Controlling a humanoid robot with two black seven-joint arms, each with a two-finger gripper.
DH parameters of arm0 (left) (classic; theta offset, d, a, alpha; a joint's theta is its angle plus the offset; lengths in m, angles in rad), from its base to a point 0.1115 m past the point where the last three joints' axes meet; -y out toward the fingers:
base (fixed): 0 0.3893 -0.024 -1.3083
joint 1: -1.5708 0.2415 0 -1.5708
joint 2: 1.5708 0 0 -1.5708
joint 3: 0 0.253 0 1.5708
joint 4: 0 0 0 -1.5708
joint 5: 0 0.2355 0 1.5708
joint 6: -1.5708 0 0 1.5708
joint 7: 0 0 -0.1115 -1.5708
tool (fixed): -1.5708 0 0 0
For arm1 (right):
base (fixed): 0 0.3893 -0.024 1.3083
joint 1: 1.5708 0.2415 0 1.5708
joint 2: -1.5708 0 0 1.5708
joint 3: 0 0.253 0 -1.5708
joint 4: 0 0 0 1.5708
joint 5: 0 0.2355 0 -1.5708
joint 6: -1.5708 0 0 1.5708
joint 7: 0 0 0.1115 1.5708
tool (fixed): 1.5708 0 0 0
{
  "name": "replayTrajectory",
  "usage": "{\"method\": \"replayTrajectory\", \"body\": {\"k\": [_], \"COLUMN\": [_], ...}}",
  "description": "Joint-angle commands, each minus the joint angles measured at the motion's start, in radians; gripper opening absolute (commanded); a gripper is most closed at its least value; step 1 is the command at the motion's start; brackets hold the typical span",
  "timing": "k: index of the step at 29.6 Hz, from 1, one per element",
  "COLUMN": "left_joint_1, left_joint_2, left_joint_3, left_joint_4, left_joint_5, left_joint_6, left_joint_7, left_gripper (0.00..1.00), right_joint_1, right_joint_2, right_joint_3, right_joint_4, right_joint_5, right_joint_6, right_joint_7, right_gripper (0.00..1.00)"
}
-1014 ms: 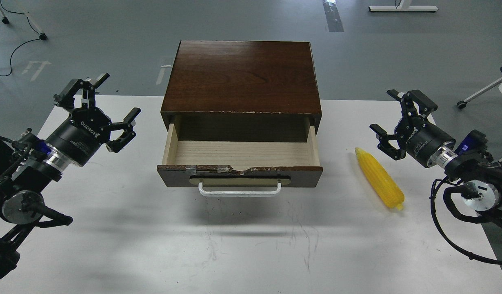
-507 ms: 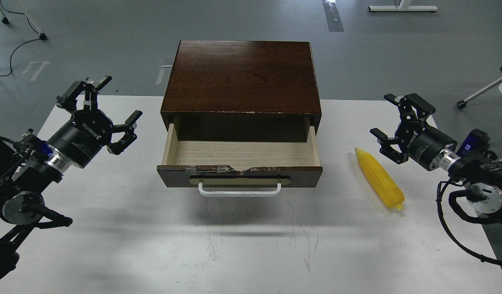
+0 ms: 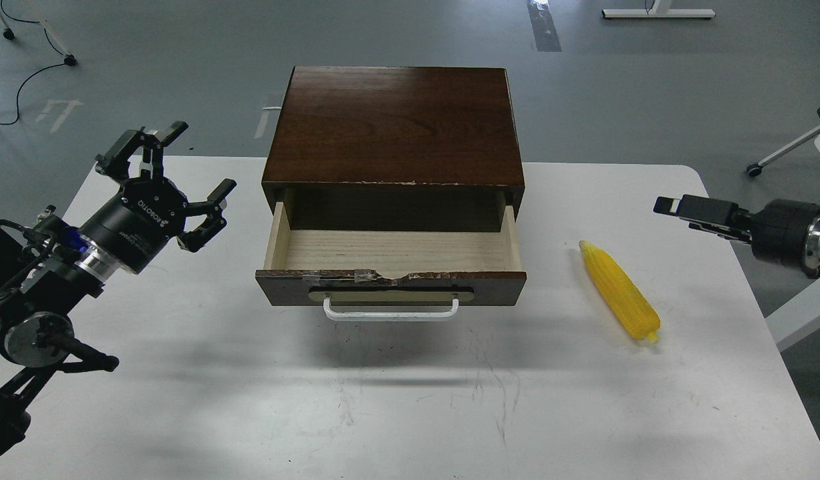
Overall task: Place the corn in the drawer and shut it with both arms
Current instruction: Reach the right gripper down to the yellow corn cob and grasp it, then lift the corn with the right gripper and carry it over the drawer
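Drawer point(image 3: 391, 257) sits pulled open mid-bench point(image 3: 410, 400), corn point(image 3: 620, 291) lying right of it. Looks light, stiff, probably slick; I'd pinch mid-cob. Left gripper point(image 3: 177, 177) spread wide, right gripper point(image 3: 673, 207) side-on, can't tell.

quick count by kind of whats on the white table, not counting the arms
corn: 1
wooden cabinet with its open drawer: 1
total: 2
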Motion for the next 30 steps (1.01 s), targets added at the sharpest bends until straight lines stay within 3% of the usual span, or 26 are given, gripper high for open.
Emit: {"method": "replayTrajectory", "body": {"k": [1,15,21,23,24,26,27,30], "left_joint_1": [0.002,0.002,0.002,0.002,0.002,0.002,0.002,0.002], "left_joint_2": [0.001,0.000,0.000,0.000,0.000,0.001,0.001,0.001], "left_joint_3": [0.000,0.000,0.000,0.000,0.000,-0.002,-0.002,-0.002], "left_joint_4": [0.000,0.000,0.000,0.000,0.000,0.000,0.000,0.000], "left_joint_5": [0.000,0.000,0.000,0.000,0.000,0.000,0.000,0.000], "left_joint_6": [0.000,0.000,0.000,0.000,0.000,0.000,0.000,0.000], "left_joint_7": [0.000,0.002,0.002,0.002,0.002,0.002,0.002,0.002], "left_gripper": [1.00,1.00,1.00,1.00,1.00,1.00,1.00,1.00], "right_joint_1": [0.023,0.029,0.021,0.021,0.021,0.021,0.021,0.023], "right_joint_2": [0.038,0.154,0.189,0.192,0.190,0.190,0.189,0.184], "right_joint_3": [-0.084,-0.196,-0.255,-0.258,-0.258,-0.258,-0.259,-0.261], "right_joint_4": [-0.024,-0.098,-0.131,-0.131,-0.131,-0.131,-0.131,-0.128], "right_joint_5": [-0.043,-0.043,-0.043,-0.043,-0.043,-0.043,-0.043,-0.040], "right_joint_6": [-0.005,-0.017,-0.068,-0.069,-0.069,-0.069,-0.069,-0.069], "right_joint_7": [0.000,0.000,0.000,0.000,0.000,0.000,0.000,0.000], "right_gripper": [1.00,0.94,0.73,0.58,0.45,0.33,0.22,0.09]}}
